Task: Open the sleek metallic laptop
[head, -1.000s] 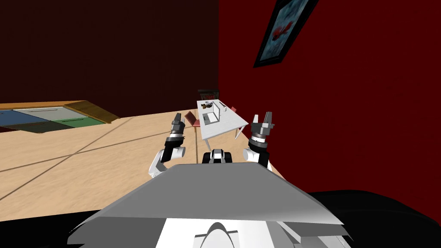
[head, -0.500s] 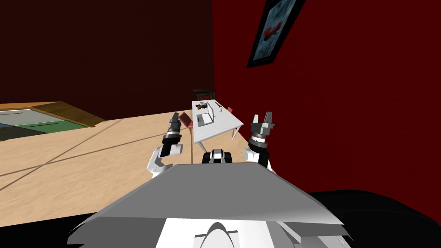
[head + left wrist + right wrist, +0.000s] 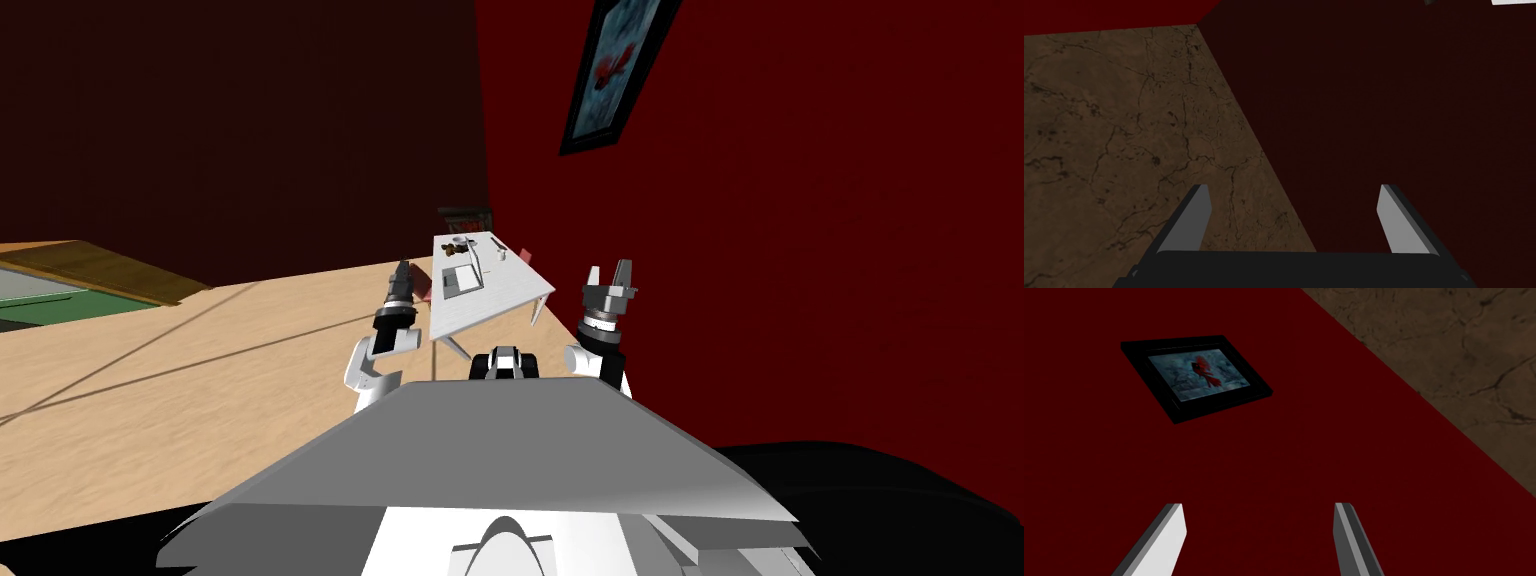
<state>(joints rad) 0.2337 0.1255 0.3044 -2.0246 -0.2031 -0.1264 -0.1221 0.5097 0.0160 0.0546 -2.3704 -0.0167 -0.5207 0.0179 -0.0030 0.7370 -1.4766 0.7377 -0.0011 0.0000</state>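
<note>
The left gripper and right gripper are both standing wide and empty, pointing up. The laptop is lying well ahead on the table, seemingly nearer the left arm.

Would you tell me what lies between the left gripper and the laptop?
In the head view, a red chair beside the white table, then bare tabletop; the left gripper is well short of the laptop.
</note>
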